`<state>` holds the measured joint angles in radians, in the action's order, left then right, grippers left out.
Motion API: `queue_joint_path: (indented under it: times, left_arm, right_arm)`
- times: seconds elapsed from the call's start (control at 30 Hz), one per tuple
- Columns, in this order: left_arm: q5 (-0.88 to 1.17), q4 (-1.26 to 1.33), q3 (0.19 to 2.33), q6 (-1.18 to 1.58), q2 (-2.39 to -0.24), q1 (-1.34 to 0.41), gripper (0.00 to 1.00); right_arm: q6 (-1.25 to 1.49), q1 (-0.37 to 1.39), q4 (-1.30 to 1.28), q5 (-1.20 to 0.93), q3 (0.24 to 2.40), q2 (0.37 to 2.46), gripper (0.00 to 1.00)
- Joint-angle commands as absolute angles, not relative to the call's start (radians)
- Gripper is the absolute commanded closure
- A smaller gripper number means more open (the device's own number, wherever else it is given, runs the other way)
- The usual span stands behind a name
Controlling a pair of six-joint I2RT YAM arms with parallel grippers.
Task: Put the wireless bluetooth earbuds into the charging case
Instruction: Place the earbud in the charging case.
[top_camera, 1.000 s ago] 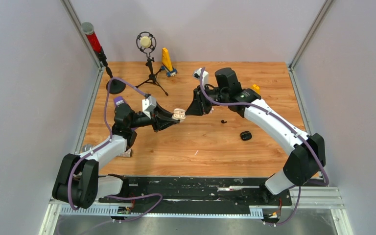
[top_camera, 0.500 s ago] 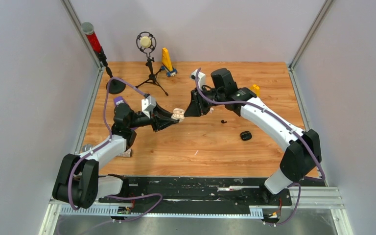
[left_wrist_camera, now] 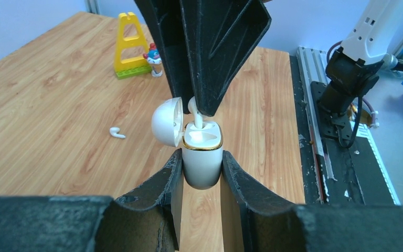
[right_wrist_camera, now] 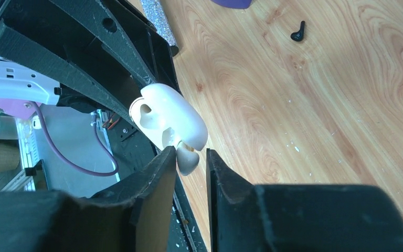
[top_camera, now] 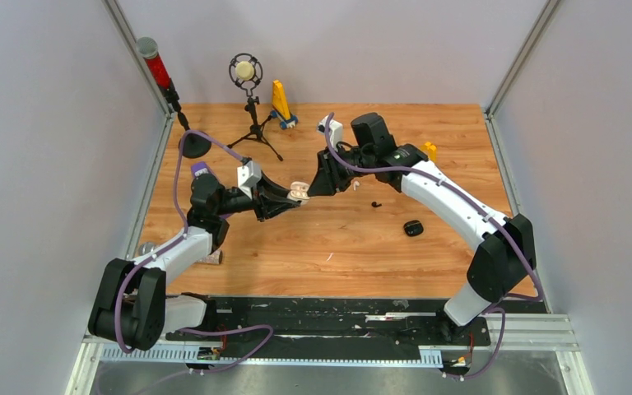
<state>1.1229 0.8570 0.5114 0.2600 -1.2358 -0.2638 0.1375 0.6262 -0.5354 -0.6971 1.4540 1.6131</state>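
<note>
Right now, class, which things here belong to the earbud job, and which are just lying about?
Job: white case in left claw; white earbud at its mouth; loose white earbud; black earbud; black case.
Lying about: microphone stand; yellow toy.

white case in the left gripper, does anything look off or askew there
The white earbud between the right gripper tips is only partly in the white case, leaning toward the open lid, not seated. A second white earbud lies loose on the table.

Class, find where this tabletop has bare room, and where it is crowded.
Free: the near wood between the left arm and the black case; the back corner beyond the right arm. Crowded: around the microphone stand and yellow toy.
</note>
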Motion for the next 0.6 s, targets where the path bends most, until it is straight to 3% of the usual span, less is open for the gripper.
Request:
queue_joint_path:
  times: [0.0,0.1,0.27,0.57]
  left_arm:
    - [1.146,0.923,0.512,0.245,-1.204,-0.268,0.76]
    - [1.147,0.923,0.511,0.244,-1.204,-0.268,0.76]
    - [1.143,0.924,0.511,0.244,-1.202,-0.268,0.76]
    - [1.142,0.923,0.512,0.244,-1.201,-0.268,0.76]
  right_arm:
    - [0.139,0.634,-0.526,-0.708,1.489,1.597,0.66]
    - [0.116,0.633,-0.529,-0.725,1.481,1.562,0.54]
    - [0.092,0.630,-0.528,-0.734,1.469,1.509,0.46]
    - [0.064,0.627,-0.528,-0.758,1.415,1.479,0.44]
